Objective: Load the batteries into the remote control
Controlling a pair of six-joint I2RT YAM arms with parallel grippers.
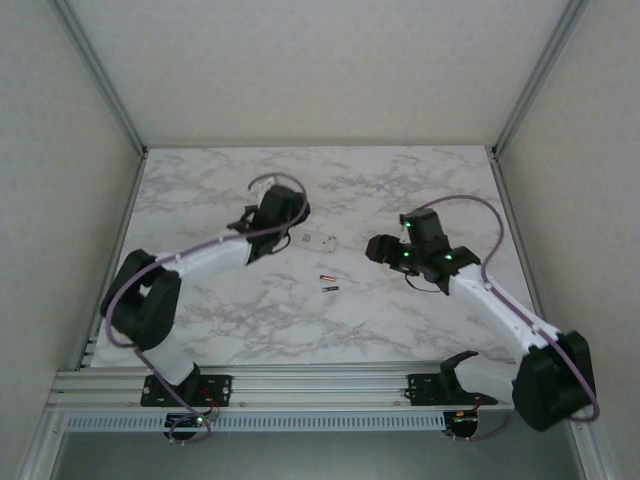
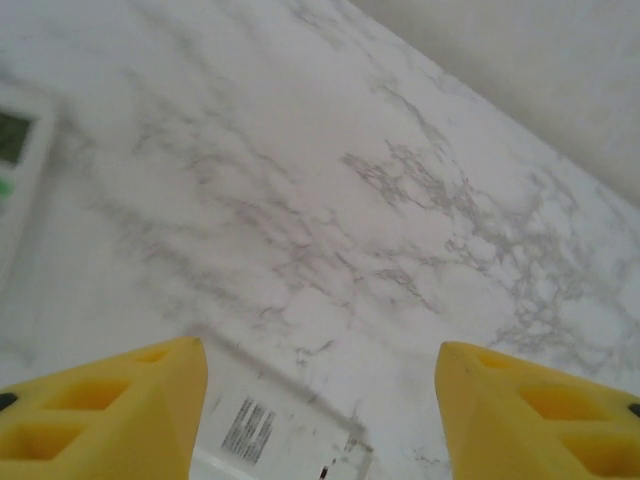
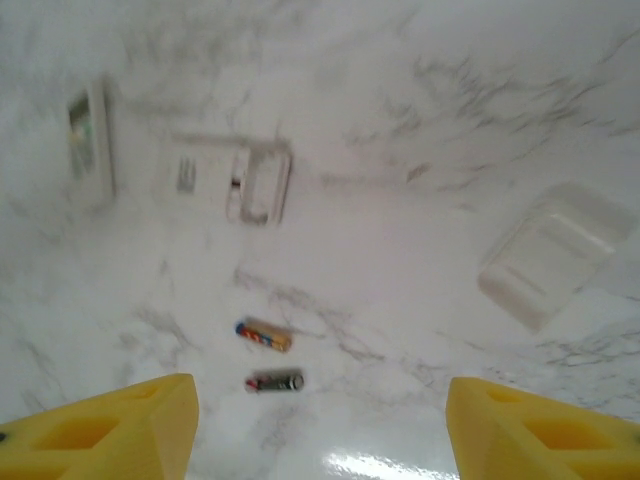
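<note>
Two batteries lie loose on the marble counter point(image 1: 420, 190), the orange-banded battery point(image 3: 263, 335) just beside the dark battery point(image 3: 275, 381). Both are near the white remote control point(image 3: 235, 185), which rests label side up. The left gripper point(image 2: 320, 360) hangs over the remote's end, jaws spread wide. The right gripper point(image 3: 322, 390) hovers near the batteries, jaws apart and gripping nothing. A translucent rectangular piece point(image 3: 545, 255) lies well apart.

A white marble-patterned table point(image 1: 400, 320) is being enclosed by pale walls point(image 1: 300, 60) at nine, twelve and three o'clock, and bordered by an aluminium rail point(image 1: 320, 385) at six.
</note>
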